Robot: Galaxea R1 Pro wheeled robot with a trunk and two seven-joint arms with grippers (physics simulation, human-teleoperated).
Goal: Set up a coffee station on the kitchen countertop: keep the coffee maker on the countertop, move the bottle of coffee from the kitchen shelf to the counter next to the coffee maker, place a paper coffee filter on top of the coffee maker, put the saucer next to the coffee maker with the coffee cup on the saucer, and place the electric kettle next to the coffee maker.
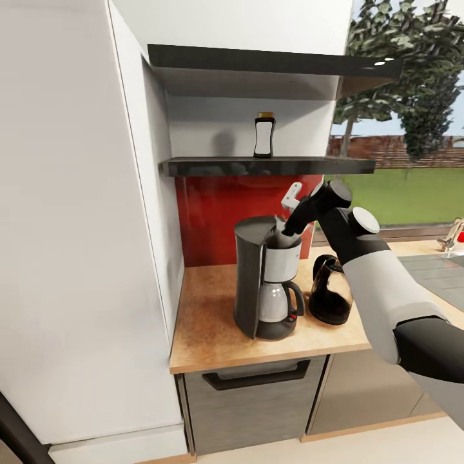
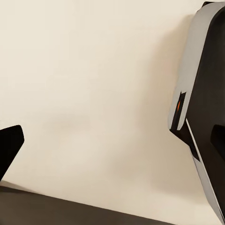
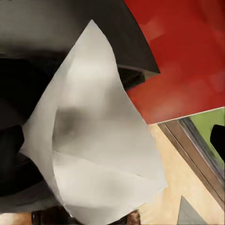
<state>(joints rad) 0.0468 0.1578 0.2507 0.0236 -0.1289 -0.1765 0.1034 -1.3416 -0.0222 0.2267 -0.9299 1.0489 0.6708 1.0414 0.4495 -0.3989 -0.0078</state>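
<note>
White creased paper coffee filter [image 3: 93, 140] sits over my coffee maker [image 1: 265, 283]; right tool [image 1: 288, 216] above it, grip I cannot tell; left tool's too.

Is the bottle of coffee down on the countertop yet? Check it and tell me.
No. In the head view the bottle of coffee stands on the kitchen shelf, above the coffee maker.

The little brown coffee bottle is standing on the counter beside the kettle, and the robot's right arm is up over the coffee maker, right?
Not quite. In the head view the bottle stands on the shelf above, not on the counter. The kettle sits beside the coffee maker, and the right arm does reach over it.
</note>
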